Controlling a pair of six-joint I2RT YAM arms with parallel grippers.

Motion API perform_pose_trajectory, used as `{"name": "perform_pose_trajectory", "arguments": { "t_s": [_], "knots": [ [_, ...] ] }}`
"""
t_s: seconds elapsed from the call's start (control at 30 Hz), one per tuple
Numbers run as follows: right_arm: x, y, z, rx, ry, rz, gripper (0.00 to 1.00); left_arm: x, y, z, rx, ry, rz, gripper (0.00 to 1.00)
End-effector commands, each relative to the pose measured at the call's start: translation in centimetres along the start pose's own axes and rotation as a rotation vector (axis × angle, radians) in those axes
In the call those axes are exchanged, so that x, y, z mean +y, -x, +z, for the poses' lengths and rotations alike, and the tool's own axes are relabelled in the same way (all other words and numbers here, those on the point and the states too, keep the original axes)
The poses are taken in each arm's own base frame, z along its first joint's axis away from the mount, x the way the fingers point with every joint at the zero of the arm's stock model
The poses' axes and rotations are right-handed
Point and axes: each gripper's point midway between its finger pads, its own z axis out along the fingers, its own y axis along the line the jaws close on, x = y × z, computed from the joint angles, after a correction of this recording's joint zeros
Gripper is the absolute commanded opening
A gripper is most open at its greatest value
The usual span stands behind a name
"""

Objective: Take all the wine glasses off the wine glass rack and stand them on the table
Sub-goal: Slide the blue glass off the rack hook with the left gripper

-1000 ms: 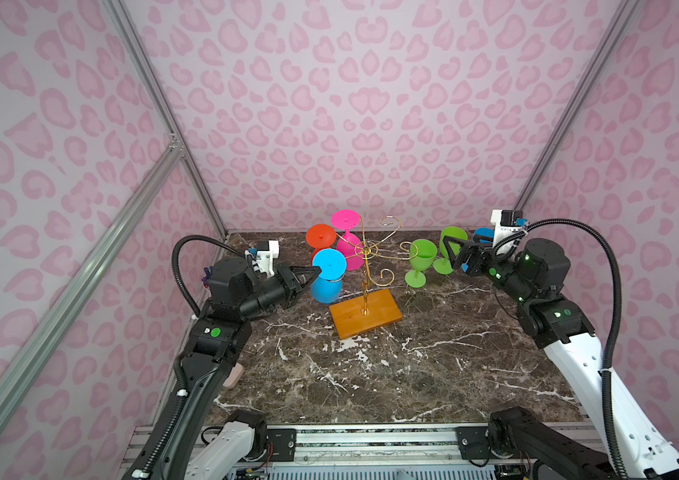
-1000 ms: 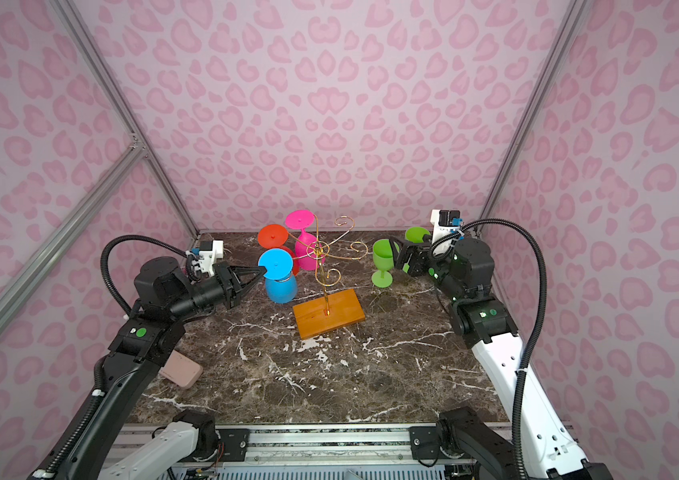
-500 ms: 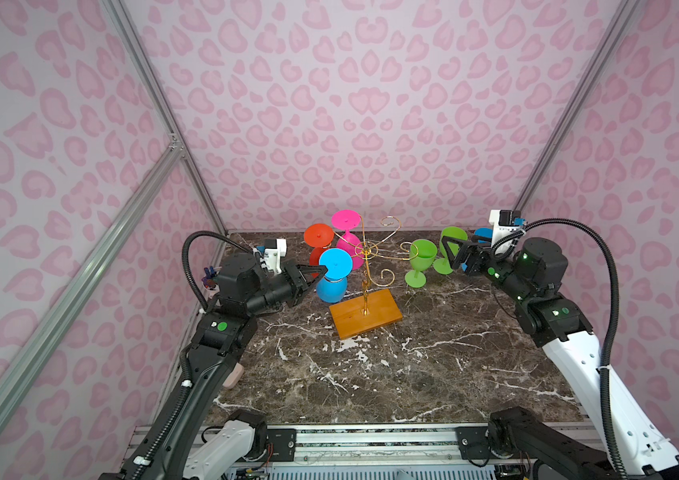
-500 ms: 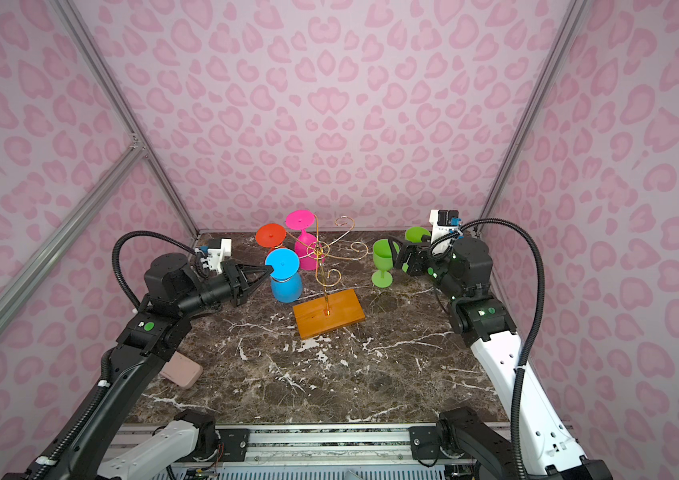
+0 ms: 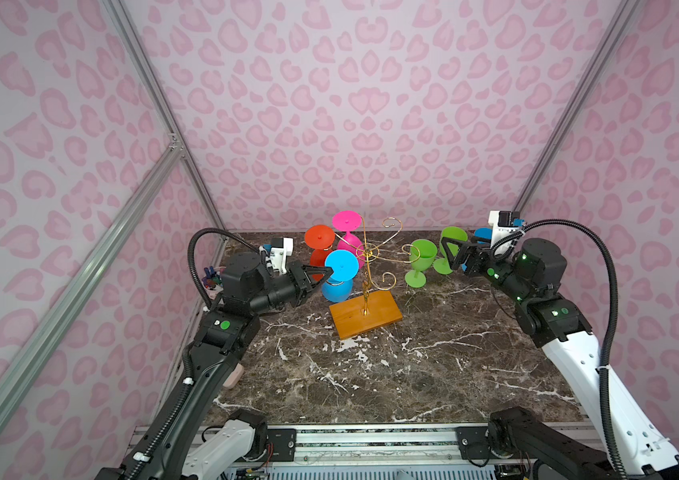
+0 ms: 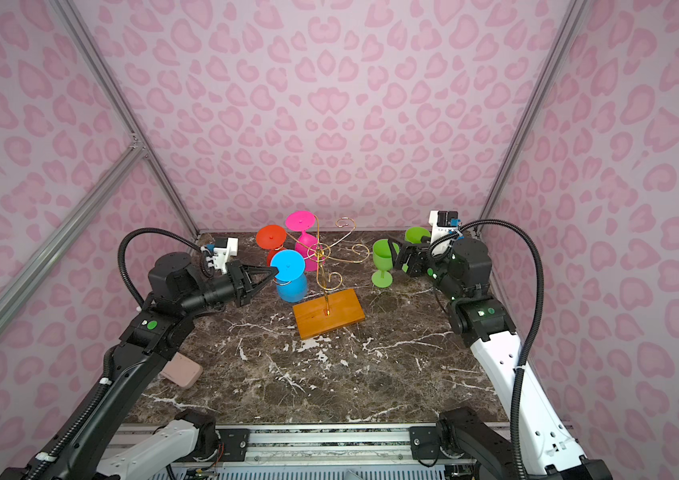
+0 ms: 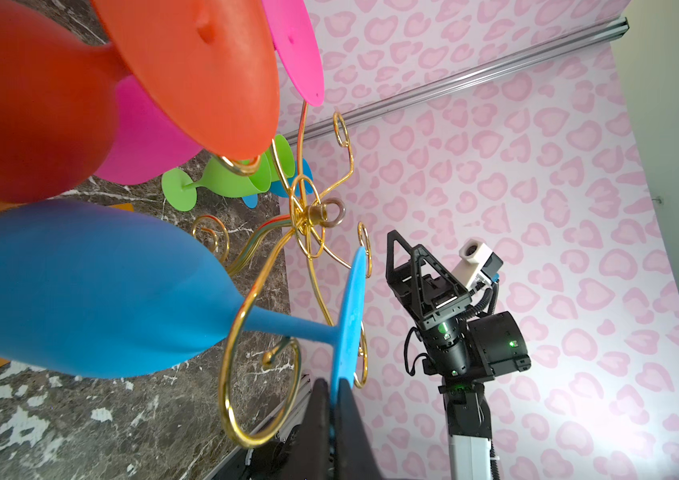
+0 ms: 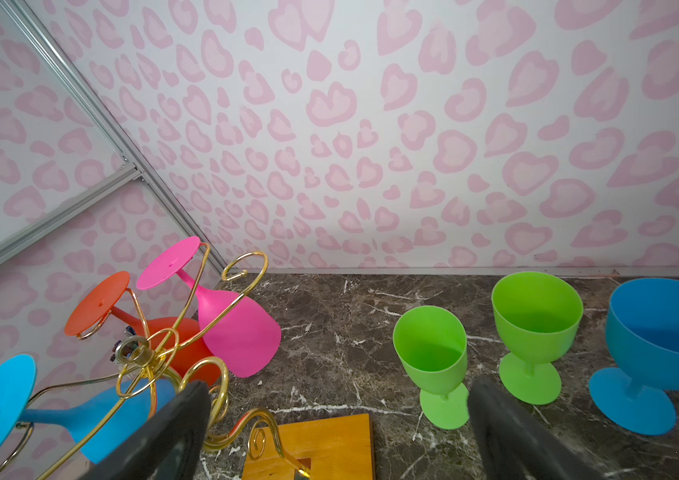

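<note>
The wine glass rack (image 5: 366, 266) is gold wire on an orange-brown wooden base (image 5: 364, 318), mid-table in both top views. A blue wine glass (image 5: 339, 270) hangs upside down from its left arm, stem in the curled wire (image 7: 242, 328). My left gripper (image 5: 327, 272) is shut on the edge of that glass's foot disc (image 7: 350, 316), fingertips pinching it in the left wrist view (image 7: 334, 386). Red (image 5: 319, 237) and pink (image 5: 346, 220) wine glasses hang behind it. My right gripper (image 5: 448, 254) stands open right of the rack, holding nothing (image 8: 339, 388).
Two green glasses (image 5: 423, 257) (image 5: 452, 239) and a blue goblet (image 8: 662, 332) stand upright at the back right. A pink flat object (image 6: 181, 370) lies by the left wall under my left arm. Small items (image 5: 211, 278) sit in the back left corner.
My left arm has pushed to the right, and the blue glass's foot has shifted a little right with the shut gripper. The right arm has not moved.
</note>
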Motion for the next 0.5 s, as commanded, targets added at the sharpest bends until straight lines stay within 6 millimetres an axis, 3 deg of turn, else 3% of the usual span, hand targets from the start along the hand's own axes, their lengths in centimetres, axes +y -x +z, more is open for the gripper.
{"name": "perform_pose_trajectory", "arguments": {
  "t_s": [0.0, 0.47],
  "knots": [
    [0.19, 0.22, -0.01, -0.009, 0.008, -0.003, 0.98, -0.08, -0.95, 0.11, 0.056, -0.015, 0.014, 0.03],
    [0.16, 0.36, -0.59, -0.015, -0.002, -0.011, 0.98, -0.48, -0.02, 0.07, 0.014, -0.007, 0.038, 0.03]
  ]
}}
